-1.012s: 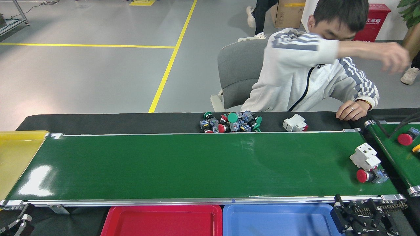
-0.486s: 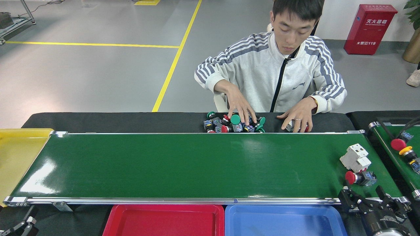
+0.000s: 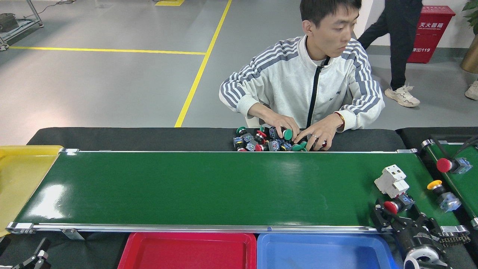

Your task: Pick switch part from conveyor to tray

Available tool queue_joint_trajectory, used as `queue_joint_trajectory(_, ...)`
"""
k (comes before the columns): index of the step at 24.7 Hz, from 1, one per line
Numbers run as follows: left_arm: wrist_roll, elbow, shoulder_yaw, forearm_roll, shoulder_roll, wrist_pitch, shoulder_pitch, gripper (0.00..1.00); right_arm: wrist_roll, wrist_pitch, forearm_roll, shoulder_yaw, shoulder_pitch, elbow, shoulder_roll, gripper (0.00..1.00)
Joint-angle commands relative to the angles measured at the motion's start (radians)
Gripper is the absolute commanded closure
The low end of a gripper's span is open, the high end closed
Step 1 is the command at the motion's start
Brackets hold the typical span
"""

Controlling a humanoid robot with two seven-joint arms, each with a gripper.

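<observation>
Switch part [image 3: 398,205], a red-capped push button with a grey-blue body, is seen lying on the conveyor [image 3: 209,186] at the lower right of the frame, just below a white breaker block [image 3: 391,181]. The right tool [image 3: 388,216] is placed around it from the near edge of the belt, its dark fingers spread wide to either side of the red cap; whether the fingers touch the part cannot be told. The left tool [image 3: 35,257] is shown only partly at the bottom left corner, and its opening cannot be judged. The red tray [image 3: 186,239] is set below the belt at bottom centre, with a blue tray [image 3: 321,241] beside it on the right and a yellow tray [image 3: 22,175] at the left end of the belt. A heap of switch parts [image 3: 265,141] on the black tabletop [image 3: 130,138] beyond the belt is being handled by a seated person [image 3: 306,86]. On the smaller belt [image 3: 457,179] at the right edge, a red button [image 3: 450,165] is carried; a yellow button [image 3: 442,192] is at the right end of the main belt.
</observation>
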Motion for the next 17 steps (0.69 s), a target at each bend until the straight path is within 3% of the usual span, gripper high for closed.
queue_joint_trajectory(1, 0.005, -0.01, 0.006, 0.0, 0.008, -0.009, -0.008, 0.0, -0.006, -0.013, -0.005, 0.021, -0.011, -0.014, -0.028, 0.42)
queue_joint_trajectory(4, 0.005, -0.01, 0.006, 0.0, 0.006, -0.012, -0.005, 0.0, -0.009, -0.019, -0.006, 0.027, -0.006, -0.015, -0.048, 0.74)
queue_joint_trajectory(6, 0.005, -0.009, 0.007, 0.0, 0.006, -0.007, -0.002, 0.0, -0.011, -0.028, -0.006, 0.027, -0.006, -0.018, -0.048, 0.89)
queue_joint_trajectory(12, 0.007, -0.009, 0.015, 0.0, 0.006, 0.029, -0.003, 0.0, -0.011, -0.089, -0.011, 0.027, 0.004, -0.084, -0.037, 0.99)
queue_joint_trajectory(15, 0.007, -0.004, 0.012, 0.0, 0.011, 0.054, -0.013, 0.0, -0.011, -0.141, -0.011, 0.062, 0.036, -0.188, -0.028, 0.99)
queue_joint_trajectory(17, 0.007, -0.004, 0.012, 0.0, 0.017, 0.054, -0.019, 0.0, -0.009, -0.226, -0.011, 0.157, 0.044, -0.282, -0.009, 0.99)
